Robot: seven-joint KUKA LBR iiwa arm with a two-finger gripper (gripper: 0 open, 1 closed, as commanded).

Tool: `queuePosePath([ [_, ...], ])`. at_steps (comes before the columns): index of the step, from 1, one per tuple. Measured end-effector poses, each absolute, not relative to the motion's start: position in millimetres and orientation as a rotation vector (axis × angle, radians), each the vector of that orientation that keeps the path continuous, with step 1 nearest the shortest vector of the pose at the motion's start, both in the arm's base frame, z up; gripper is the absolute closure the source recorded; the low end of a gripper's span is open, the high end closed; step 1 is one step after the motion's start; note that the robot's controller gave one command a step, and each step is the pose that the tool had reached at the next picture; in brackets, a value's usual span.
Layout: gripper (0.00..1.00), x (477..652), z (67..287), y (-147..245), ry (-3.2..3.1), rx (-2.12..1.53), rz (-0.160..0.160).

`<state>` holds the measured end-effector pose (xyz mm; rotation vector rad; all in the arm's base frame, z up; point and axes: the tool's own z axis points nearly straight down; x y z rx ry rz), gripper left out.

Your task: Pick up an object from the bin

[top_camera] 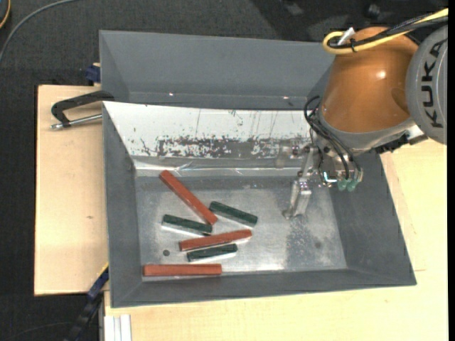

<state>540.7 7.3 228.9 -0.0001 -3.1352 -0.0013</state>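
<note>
Your grey metal bin [370,233] holds six slim bars, all on the left half of its floor. A long red bar [188,197] lies on a slant at the back of the group. In front of it lie two dark green bars, one to the left [186,224] and one to the right [233,213]. A second red bar [215,239] sits just ahead of those, with a third dark green bar [212,252] close against its front side. A third red bar [183,269] lies flat along the front wall.

Your gripper [293,210] hangs low over bare floor to the right of the bars, apart from all of them. The right-hand dark green bar is the nearest to it. You'll see the fingers [297,199] drawn together into one narrow tip, with nothing between them.
</note>
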Motion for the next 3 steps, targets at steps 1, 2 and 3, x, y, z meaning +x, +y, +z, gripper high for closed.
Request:
queuePosePath([
  [1,0.00,563.4,66.5,68.5,-3.128,-0.223,-0.002],
  [2,1.00,565.1,71.3,67.3,-3.134,-0.226,-0.003],
  [3,1.00,581.9,234.4,80.4,-3.154,-0.139,-0.006],
])
